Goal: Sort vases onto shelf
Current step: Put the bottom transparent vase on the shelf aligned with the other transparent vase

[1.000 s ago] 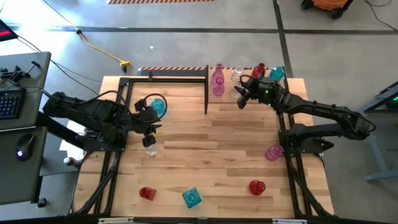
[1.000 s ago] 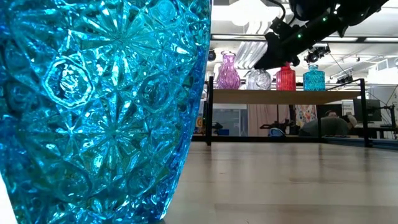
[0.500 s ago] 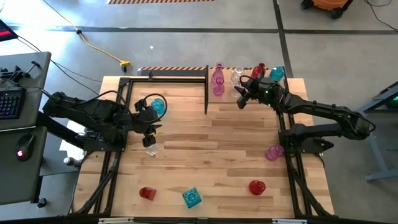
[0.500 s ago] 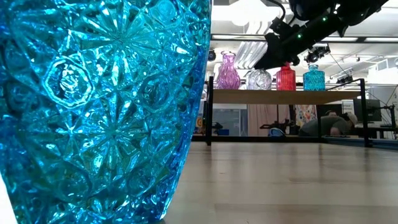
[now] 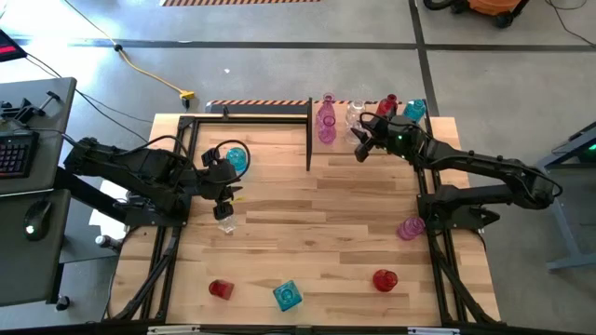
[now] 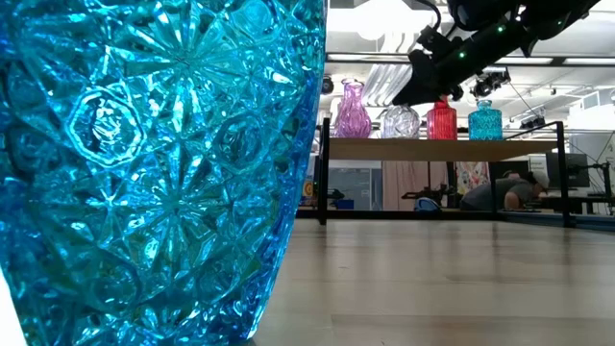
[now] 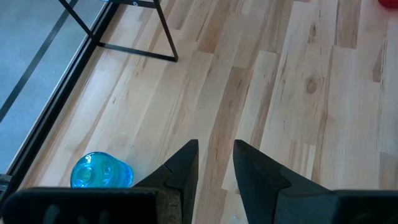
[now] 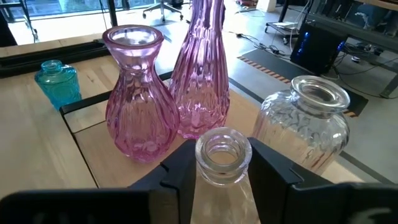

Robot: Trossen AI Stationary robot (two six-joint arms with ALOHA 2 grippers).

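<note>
The shelf (image 6: 442, 148) stands at the table's far right and carries pink (image 6: 352, 111), clear (image 6: 400, 122), red (image 6: 441, 119) and teal (image 6: 485, 120) vases. My right gripper (image 8: 222, 163) is at the shelf's near side, its fingers on either side of a small clear vase (image 8: 222, 155). My left gripper (image 7: 216, 149) hovers over the table's left half, open with a narrow gap and bare wood showing between its fingertips. A teal vase (image 5: 236, 158) and a clear vase (image 5: 225, 223) stand close to it. My right gripper is opening around the small clear vase's neck (image 8: 205, 167), just under the rim, letting it go. The fingers come nearly level from the table's right side, slanting slightly down. The vase stands upright; its base is hidden below the fingers.
On the tabletop stand a pink vase (image 5: 410, 227), two red vases (image 5: 385, 279) (image 5: 220, 288) and a teal vase (image 5: 287, 296), the last filling the low view's left (image 6: 154, 163). Two pink vases (image 8: 134, 99) (image 8: 202, 68) and a clear ribbed jar (image 8: 305, 124) crowd the small clear vase.
</note>
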